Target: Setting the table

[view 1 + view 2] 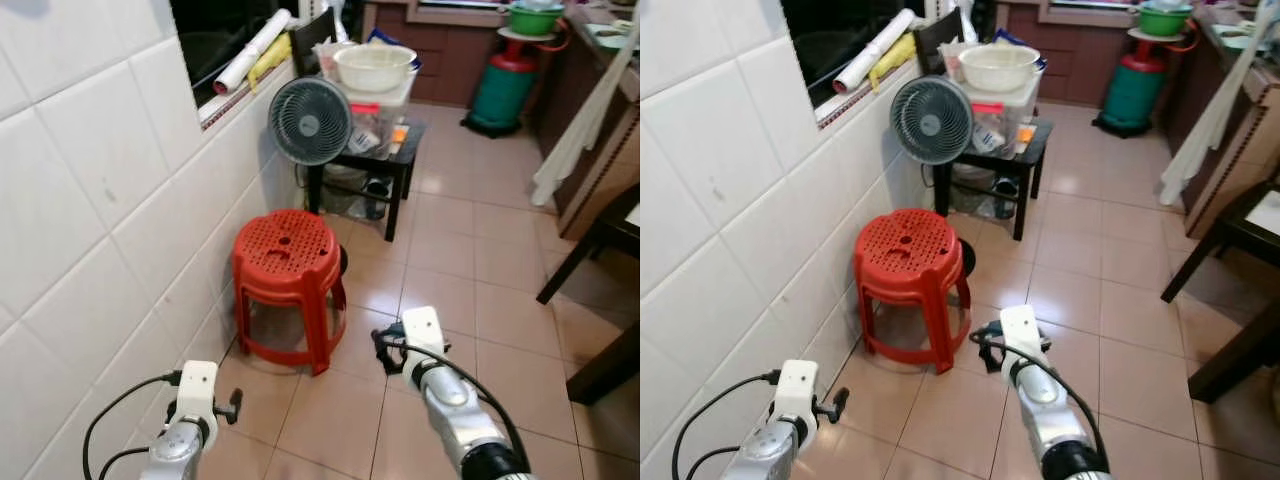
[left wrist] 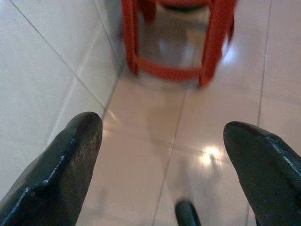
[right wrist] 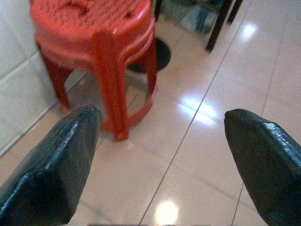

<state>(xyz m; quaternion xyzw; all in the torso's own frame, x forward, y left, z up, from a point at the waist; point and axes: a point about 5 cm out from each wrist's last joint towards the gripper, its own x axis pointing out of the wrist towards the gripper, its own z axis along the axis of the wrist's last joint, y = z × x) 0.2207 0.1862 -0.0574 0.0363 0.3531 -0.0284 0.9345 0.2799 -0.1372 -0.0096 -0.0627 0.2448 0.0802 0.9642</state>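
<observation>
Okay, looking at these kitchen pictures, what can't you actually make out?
- Contents of the cream bowl on the black side table: hidden by its rim, head views.
- Dark wooden table: cut off by the right edge.
- Clutter under the side table: too small.
- Red stools: top cropped, blurred, left wrist view.

Red plastic stools (image 1: 287, 262), stacked, perforated top, against the white tiled wall (image 1: 90, 200) at 9 o'clock. Grey desk fan (image 1: 310, 121) at 12 o'clock of the stools, beside a black side table (image 1: 385, 160) carrying a cream bowl (image 1: 374, 66). Green gas cylinder (image 1: 503, 85) at 1 o'clock. Floor: glossy beige tiles (image 1: 460, 270).
</observation>
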